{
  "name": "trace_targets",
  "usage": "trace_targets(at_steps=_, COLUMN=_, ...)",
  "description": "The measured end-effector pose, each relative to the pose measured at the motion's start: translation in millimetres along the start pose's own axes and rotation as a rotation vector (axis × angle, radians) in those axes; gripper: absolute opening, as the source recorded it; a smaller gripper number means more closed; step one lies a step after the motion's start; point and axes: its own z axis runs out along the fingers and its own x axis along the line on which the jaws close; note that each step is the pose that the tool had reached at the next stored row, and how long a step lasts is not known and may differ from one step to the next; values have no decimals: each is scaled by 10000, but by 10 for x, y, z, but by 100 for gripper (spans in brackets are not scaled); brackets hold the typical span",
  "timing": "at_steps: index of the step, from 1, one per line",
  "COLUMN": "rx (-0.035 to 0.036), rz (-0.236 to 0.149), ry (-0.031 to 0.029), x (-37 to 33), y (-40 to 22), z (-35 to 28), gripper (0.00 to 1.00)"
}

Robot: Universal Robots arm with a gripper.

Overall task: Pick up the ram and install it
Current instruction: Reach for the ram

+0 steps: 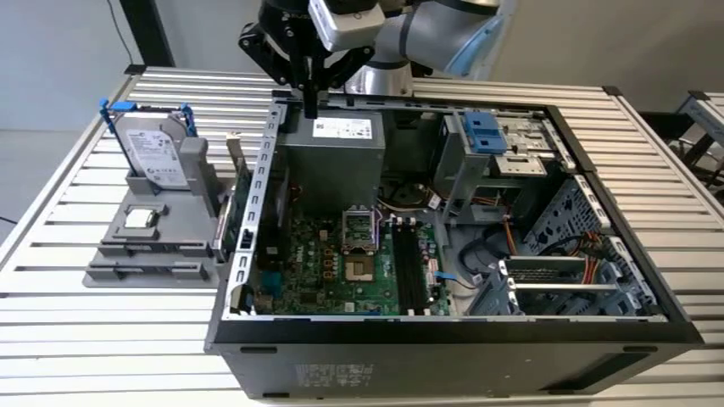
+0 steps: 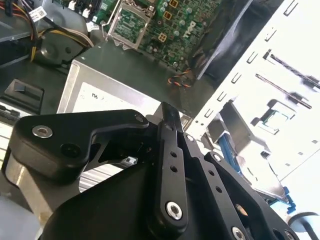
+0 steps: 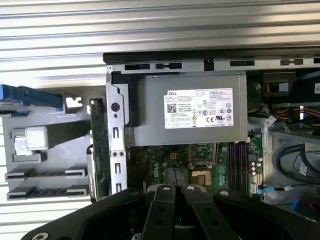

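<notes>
Overhead, the gripper hangs, jaws pressed together and empty, above the power supply, while the ram stands on edge beside the case.

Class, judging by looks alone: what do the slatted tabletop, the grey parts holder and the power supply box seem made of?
Pale slatted tabletop: probably aluminium, satin sheen along its ribs. Grey stepped parts holder: likely plastic, matte, evenly coloured. Grey labelled power supply box: sheet metal, dull finish, folded edges.
</notes>
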Motion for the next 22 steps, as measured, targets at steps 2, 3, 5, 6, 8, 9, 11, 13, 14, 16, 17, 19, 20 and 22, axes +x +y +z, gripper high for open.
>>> trace_targets(at_steps=2, rx=-1, rz=-29, ry=15, x=159, y=-11, z=-4, gripper=0)
trace_targets(at_steps=3, rx=-3, rz=-32, ry=34, x=180, y=-12, z=-4, gripper=0)
trace_targets(at_steps=5, rx=-11, rz=-35, ry=92, x=221, y=-15, z=-5, gripper=0)
trace_targets(at_steps=6, rx=-13, rz=-42, ry=110, x=236, y=-16, z=-5, gripper=0)
trace_targets(at_steps=8, rx=-13, rz=-81, ry=117, x=273, y=-19, z=-6, gripper=0)
trace_targets(at_steps=9, rx=-14, rz=-106, ry=118, x=291, y=-20, z=-6, gripper=0)
trace_targets(at_steps=11, rx=-15, rz=-170, ry=121, x=323, y=-22, z=-7, gripper=0)
trace_targets(at_steps=13, rx=-17, rz=-247, ry=125, x=351, y=-24, z=-8, gripper=0)
trace_targets(at_steps=14, rx=-18, rz=-286, ry=127, x=367, y=-25, z=-8, gripper=0)
trace_targets(at_steps=16, rx=-18, rz=-349, ry=130, x=400, y=-27, z=-9, gripper=0)
trace_targets(at_steps=17, rx=-18, rz=-379, ry=132, x=420, y=-29, z=-10, gripper=0)
trace_targets(at_steps=19, rx=-19, rz=-428, ry=134, x=457, y=-31, z=-10, gripper=0)
trace_targets(at_steps=20, rx=-19, rz=-449, ry=135, x=480, y=-33, z=-11, gripper=0)
trace_targets(at_steps=22, rx=-20, rz=-480, ry=136, x=528, y=-36, z=-12, gripper=0)
